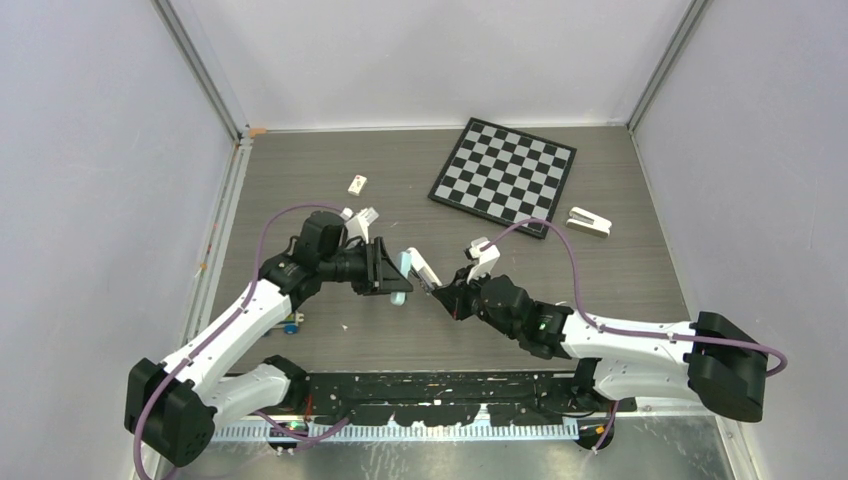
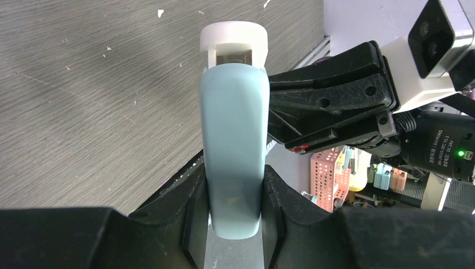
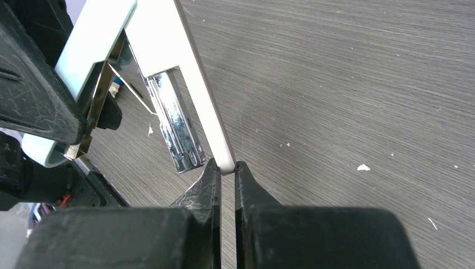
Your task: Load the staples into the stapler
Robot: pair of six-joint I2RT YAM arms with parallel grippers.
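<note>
White arm links (image 1: 225,335) with black joints (image 1: 165,420); purple cables (image 1: 300,207) (one per arm); scuffed black gripper fingers (image 3: 204,188).

The top camera overlooks the grey wood-grain table (image 1: 400,160); both wrist cameras closely face one pale-blue plastic stapler (image 2: 234,140).

Pale-blue stapler (image 1: 410,265) hangs mid-frame, hinged open, white arm and chrome channel showing; white staples box (image 1: 358,183) lies upper left.

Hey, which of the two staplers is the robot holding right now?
The light blue stapler, gripped by the left tool with the right tool pinching its opened white part. The white stapler lies alone beside the chessboard, touched by neither tool.
</note>
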